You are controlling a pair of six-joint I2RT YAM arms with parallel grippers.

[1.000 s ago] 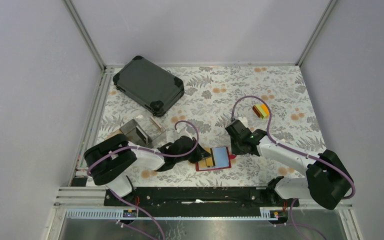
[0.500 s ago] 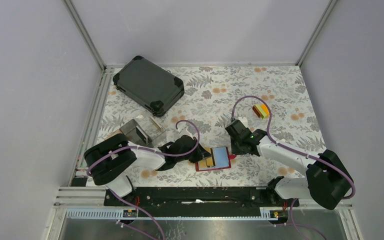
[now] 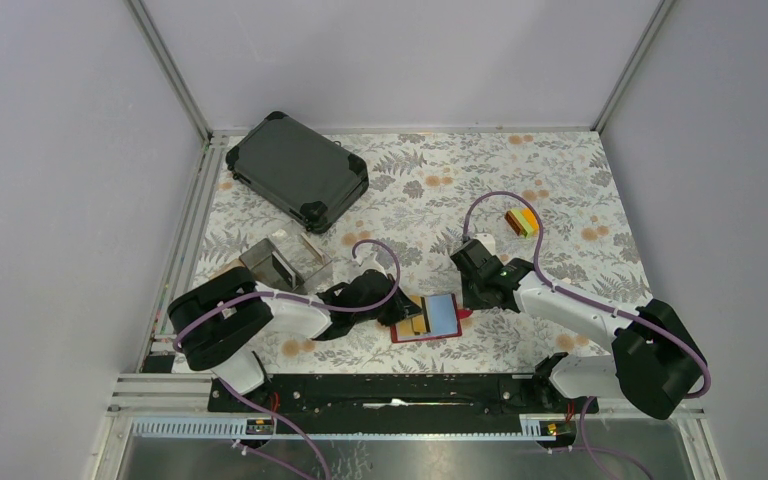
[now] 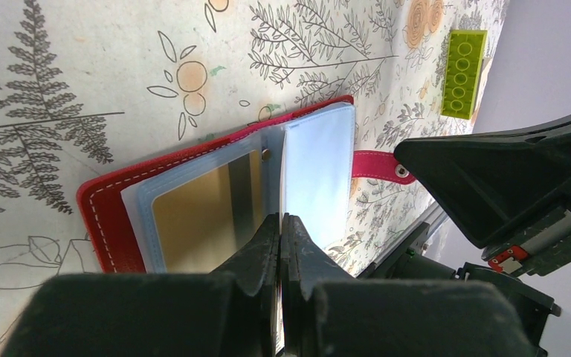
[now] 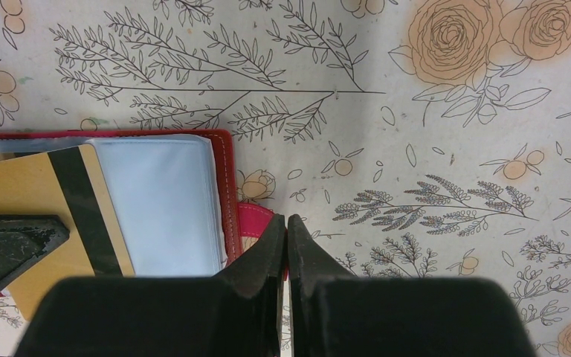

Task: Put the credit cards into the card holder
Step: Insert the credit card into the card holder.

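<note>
The red card holder (image 3: 426,337) lies open on the floral table between my arms. A gold credit card (image 4: 193,216) with a dark stripe shows flat behind a clear sleeve on its left half, and pale blue sleeves (image 5: 160,204) cover the right half. My left gripper (image 4: 279,217) is shut on a second gold credit card, which stands edge-on between the jaws. My right gripper (image 5: 288,218) is shut on the holder's red snap tab (image 5: 256,221) at its right edge.
A large dark hard case (image 3: 298,170) lies at the back left. A clear compartmented box (image 3: 288,262) stands just behind the left arm. Small yellow, orange and green blocks (image 3: 522,221) sit behind the right arm; the green one (image 4: 462,73) shows in the left wrist view.
</note>
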